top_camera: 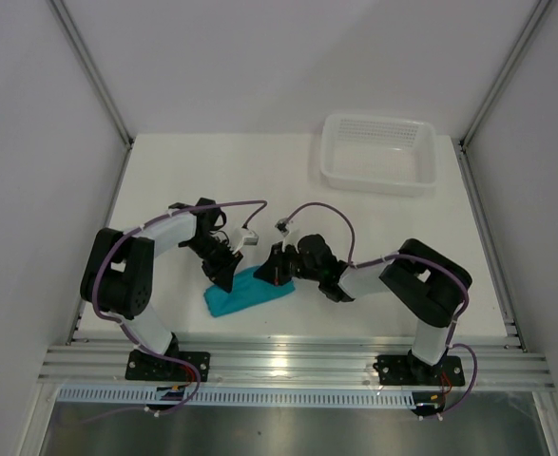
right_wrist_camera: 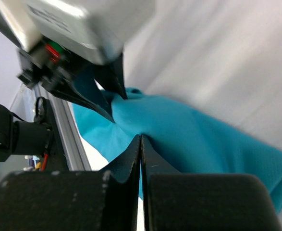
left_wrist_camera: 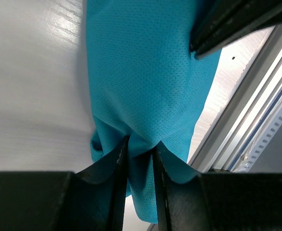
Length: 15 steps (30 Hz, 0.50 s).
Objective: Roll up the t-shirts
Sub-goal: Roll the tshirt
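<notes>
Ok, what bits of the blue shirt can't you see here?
- Top view: the left pincer and right pincer cover the far edge of the t-shirt; rolled or bunched is unclear.
- Left wrist view: its pincer hides the pinched fold; the cloth runs off the top edge.
- Right wrist view: its pincer covers the near cloth.
- Neck label: not seen anywhere.
</notes>
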Each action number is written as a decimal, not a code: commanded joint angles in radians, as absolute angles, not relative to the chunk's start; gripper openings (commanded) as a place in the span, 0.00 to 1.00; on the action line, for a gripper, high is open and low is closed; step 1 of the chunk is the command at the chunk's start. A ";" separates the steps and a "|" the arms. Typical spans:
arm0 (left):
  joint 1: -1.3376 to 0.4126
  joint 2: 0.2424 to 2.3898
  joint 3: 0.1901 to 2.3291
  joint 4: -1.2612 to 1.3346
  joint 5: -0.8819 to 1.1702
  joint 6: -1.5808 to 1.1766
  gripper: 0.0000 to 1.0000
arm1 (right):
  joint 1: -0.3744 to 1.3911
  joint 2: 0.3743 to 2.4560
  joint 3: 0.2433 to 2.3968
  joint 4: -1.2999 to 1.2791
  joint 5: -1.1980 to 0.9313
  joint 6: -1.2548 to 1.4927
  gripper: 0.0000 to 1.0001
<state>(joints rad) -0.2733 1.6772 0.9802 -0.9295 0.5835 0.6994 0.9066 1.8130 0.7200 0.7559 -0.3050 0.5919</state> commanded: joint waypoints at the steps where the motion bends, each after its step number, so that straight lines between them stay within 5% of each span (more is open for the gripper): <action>1: -0.264 1.654 0.994 -0.925 0.566 0.727 0.28 | 0.907 1.824 0.770 0.836 -0.324 0.594 0.01; 15: -0.264 1.648 1.003 -0.923 0.561 0.730 0.32 | 0.888 1.896 0.772 0.874 -0.279 0.647 0.00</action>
<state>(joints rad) -0.2733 1.6772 0.9802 -0.9291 0.5777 0.7010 0.9009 1.8801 0.7521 0.8055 -0.3130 0.6205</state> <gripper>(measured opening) 0.312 0.005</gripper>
